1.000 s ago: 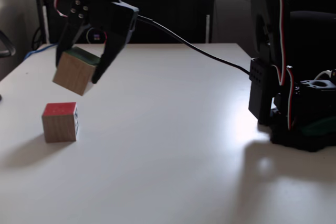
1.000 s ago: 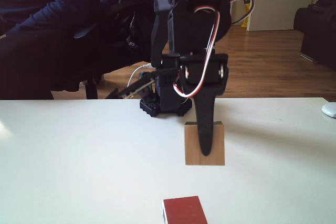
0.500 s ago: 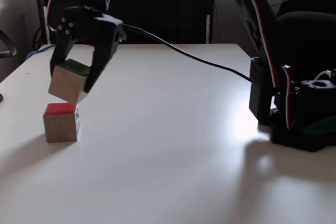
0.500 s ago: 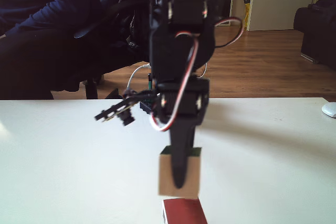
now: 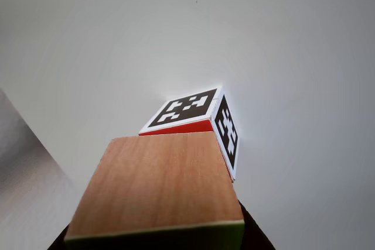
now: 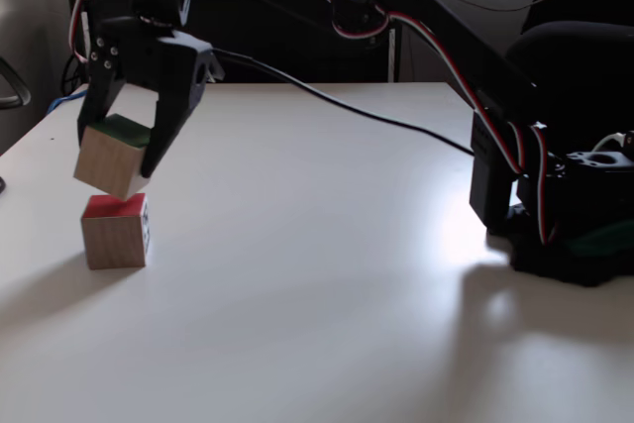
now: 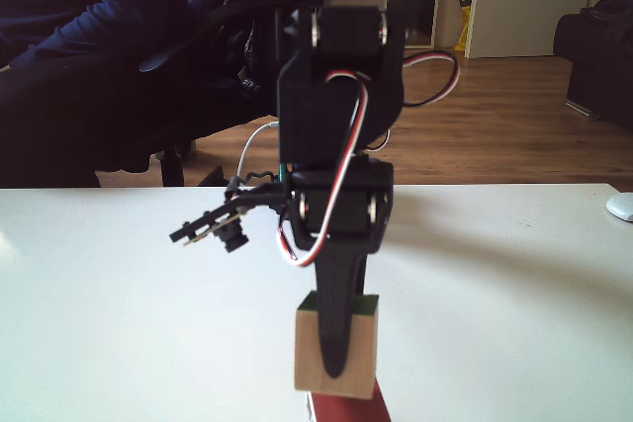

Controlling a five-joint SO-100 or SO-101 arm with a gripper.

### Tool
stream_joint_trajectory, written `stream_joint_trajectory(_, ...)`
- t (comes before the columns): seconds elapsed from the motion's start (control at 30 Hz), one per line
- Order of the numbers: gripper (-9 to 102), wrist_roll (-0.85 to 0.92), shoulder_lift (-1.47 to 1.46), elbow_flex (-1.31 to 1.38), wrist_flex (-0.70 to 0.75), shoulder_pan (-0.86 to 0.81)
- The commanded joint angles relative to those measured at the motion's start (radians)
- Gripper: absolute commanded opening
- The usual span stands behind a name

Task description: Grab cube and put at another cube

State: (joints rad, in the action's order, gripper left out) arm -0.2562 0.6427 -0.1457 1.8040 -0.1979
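My gripper (image 6: pixel 116 154) is shut on the cube (image 6: pixel 107 163), a light wood-grain block with a green face (image 6: pixel 125 130) on top, held tilted. It hangs right over the other cube (image 6: pixel 114 232), which has a red top and a marker pattern on its side. The held cube's lowest corner is at the red top; contact cannot be told. From the front, one black finger (image 7: pixel 334 328) crosses the wood cube (image 7: pixel 362 348), and the red cube (image 7: pixel 341 409) peeks out below. In the other view, the wood face (image 5: pixel 155 185) fills the foreground above the marker cube (image 5: pixel 186 108).
The white table (image 6: pixel 317 294) stretches open to the right of the cubes. The arm's black base (image 6: pixel 570 235) stands at the right edge, with a black cable (image 6: pixel 347 88) running across. A seated person (image 7: pixel 89 46) is behind the table, and a white object (image 7: pixel 621 207) lies at its right edge.
The gripper has carried the wood cube left and down, from beside and above the red cube to directly over it, nearly at its top. The red cube has not moved.
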Motion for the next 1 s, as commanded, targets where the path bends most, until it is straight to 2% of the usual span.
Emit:
stream_joint_trajectory(0.0, 15, 0.009, 0.014, 0.051, 0.005, -0.005)
stream_joint_trajectory(0.23, 17, 0.014, 0.017, 0.041, 0.005, 0.005)
stream_joint_trajectory(0.57, 28, 0.021, 0.040, -0.044, 0.005, 0.043)
stream_joint_trajectory(0.97, 33, -0.009, 0.083, -0.086, 0.005, 0.046)
